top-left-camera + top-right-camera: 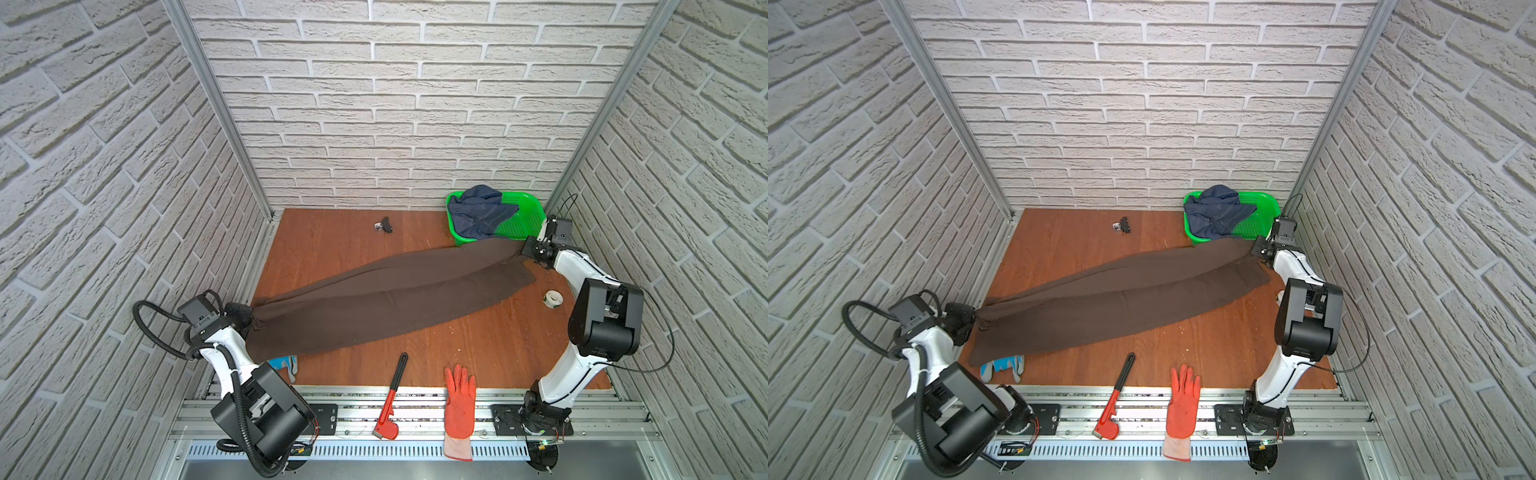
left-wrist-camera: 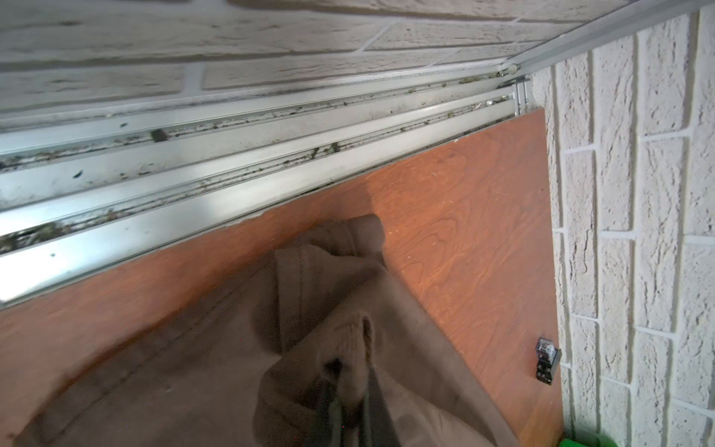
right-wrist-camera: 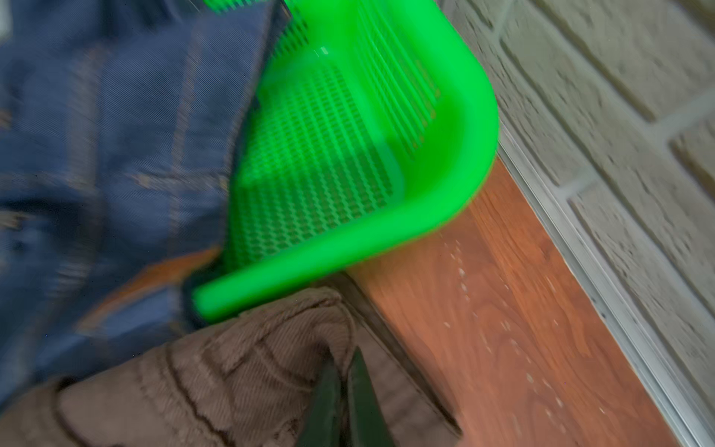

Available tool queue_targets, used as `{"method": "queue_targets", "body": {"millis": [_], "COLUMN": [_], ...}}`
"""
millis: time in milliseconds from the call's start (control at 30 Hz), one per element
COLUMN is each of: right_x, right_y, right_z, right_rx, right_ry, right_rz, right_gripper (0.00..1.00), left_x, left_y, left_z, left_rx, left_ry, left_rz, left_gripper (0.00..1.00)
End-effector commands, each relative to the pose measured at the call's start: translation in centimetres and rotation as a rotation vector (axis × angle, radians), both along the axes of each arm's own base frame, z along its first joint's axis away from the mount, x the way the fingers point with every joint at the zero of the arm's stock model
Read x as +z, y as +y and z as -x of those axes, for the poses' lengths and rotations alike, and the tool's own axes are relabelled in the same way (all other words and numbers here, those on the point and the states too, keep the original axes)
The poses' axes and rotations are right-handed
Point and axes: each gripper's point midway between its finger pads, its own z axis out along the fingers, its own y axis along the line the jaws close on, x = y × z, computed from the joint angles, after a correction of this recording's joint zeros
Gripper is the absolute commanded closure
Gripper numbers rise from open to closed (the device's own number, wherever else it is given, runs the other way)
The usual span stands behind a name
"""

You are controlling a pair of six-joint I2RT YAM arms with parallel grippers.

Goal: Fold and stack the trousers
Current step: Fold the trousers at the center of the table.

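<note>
The left gripper (image 1: pixel 248 318) has its jaws pinched on a bunched end of the trousers (image 1: pixel 374 303) at the table's (image 1: pixel 332 249) 8 o'clock edge, and its white forearm runs back to a black elbow near 7. The right gripper (image 1: pixel 524 249), jaws pressed together on the other end, sits at 2 o'clock with its arm bent high over the 4 o'clock side. Between them the trousers stretch in a long brown diagonal across the wood, both legs side by side. Only the right wrist view shows dark fingers (image 3: pixel 329 391) nipping a ribbed edge right against the rim of the green basket (image 3: pixel 464 174), with jeans (image 3: pixel 116 135) heaped in it. In the left wrist view the cloth drapes over the fingers so they barely show, and a small black part (image 2: pixel 545 360) sits by the far wall. A tape roll (image 1: pixel 552 298) lies at 3 o'clock. A blue glove (image 1: pixel 1003 365) peeks from under the trousers at 7. A wrench (image 1: pixel 392 399) and a red glove (image 1: pixel 459 403) lie across the 6 o'clock edge onto metal rails (image 1: pixel 415 415). White brick walls (image 1: pixel 374 104) close in three sides.
</note>
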Motion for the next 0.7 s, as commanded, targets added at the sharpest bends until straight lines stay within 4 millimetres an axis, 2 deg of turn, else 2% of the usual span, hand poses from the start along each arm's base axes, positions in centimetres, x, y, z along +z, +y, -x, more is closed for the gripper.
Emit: {"method": "queue_targets", "body": {"millis": [0,100,200,267,367,533,667], "right_x": [1.7,0.9,1.0,1.2,1.1,-1.0,-2.3], "right_y": [-2.8,-3.5,-4.0,-4.4,-4.8,-5.0,-5.1], "right_z": [1.3,2.2,2.5,2.7,3.0,4.1,5.6], "right_rx": [-0.054,-0.072,-0.082,-0.088,-0.091,-0.099,-0.114], "right_ry": [-0.014,0.023,0.045,0.057,0.084,0.154,0.215], "right_rz": [0.107,0.127,0.148,0.164,0.191,0.2,0.214], "right_gripper": [0.94,0.94,0.94,0.94,0.94,0.94,0.94], "left_x": [-1.0,-1.8,-1.0,-0.7,-1.4,-2.6,-2.8], "left_y": [0.7,1.2,2.1,2.4,2.5,3.3,3.5], "left_z": [2.1,3.8,5.1,5.5,6.0,8.3,8.5], "left_rx": [0.092,0.145,0.2,0.215,0.234,0.267,0.288], "left_ry": [0.042,0.064,0.044,0.056,0.079,0.201,0.198], "left_rz": [0.014,0.035,0.029,0.018,0.015,-0.049,-0.043], "left_gripper": [1.0,1.0,1.0,1.0,1.0,1.0,1.0]}}
